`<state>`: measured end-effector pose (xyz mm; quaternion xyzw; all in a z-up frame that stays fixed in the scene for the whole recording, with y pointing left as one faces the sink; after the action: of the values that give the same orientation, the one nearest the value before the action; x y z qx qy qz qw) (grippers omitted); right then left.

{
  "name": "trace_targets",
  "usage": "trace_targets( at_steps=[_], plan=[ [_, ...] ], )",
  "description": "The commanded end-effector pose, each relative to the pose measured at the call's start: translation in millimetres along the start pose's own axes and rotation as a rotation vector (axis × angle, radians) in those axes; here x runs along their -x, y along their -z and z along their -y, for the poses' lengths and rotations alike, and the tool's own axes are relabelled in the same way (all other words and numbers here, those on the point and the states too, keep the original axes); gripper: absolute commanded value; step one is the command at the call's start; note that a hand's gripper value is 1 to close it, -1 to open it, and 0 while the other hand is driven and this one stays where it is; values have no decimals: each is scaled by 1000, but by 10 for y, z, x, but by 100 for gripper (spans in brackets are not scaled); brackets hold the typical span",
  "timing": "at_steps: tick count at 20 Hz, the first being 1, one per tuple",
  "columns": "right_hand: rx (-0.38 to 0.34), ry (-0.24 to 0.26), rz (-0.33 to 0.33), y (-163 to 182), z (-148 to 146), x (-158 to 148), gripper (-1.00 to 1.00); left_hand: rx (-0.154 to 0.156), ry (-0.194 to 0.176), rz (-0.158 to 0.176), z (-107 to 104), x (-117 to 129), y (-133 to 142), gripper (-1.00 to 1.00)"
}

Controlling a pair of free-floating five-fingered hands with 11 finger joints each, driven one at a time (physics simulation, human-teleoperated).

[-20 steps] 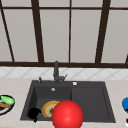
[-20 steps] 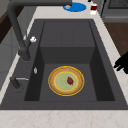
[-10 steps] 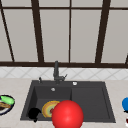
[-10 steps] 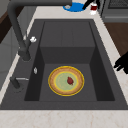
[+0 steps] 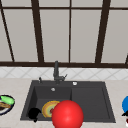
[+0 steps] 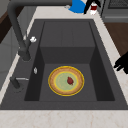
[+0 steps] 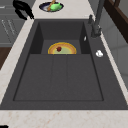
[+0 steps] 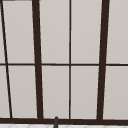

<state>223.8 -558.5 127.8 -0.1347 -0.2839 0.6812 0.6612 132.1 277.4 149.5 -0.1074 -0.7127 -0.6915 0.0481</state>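
Note:
A yellow plate with a green centre and a small red bit on it lies in the sink's deep left basin. My left hand hovers over the sink's front left corner, fingers relaxed and holding nothing. Near a blue plate on the right counter is my right hand, above a small red and white thing. A big red ball shows in the front view before the sink's front edge.
A dark faucet stands behind the sink. A plate with green and brown food rests on the left counter. The sink's right half is a shallow drainer. Behind everything is a window.

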Motion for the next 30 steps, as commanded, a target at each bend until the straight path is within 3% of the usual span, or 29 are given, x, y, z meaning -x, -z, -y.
trace_targets(
  at_steps=[1,4,11,15,18,27,30],
  plan=[
    [-8,-34,22,80,-66,89,-100,0,0,0,0,0,0,0],
    [7,7,14,-36,-9,96,-100,0,0,0,0,0,0,0],
    [37,4,16,-462,162,53,-100,0,0,0,0,0,0,0],
    [105,18,11,-662,-32,-3,-100,0,0,0,0,0,0,0],
    [165,3,7,-693,-148,-96,-100,0,0,0,0,0,0,0],
    [121,-26,-5,-571,-76,-268,-100,0,0,0,0,0,0,0],
    [183,-37,0,-664,-93,-266,-100,0,0,0,0,0,0,0]
  ],
)
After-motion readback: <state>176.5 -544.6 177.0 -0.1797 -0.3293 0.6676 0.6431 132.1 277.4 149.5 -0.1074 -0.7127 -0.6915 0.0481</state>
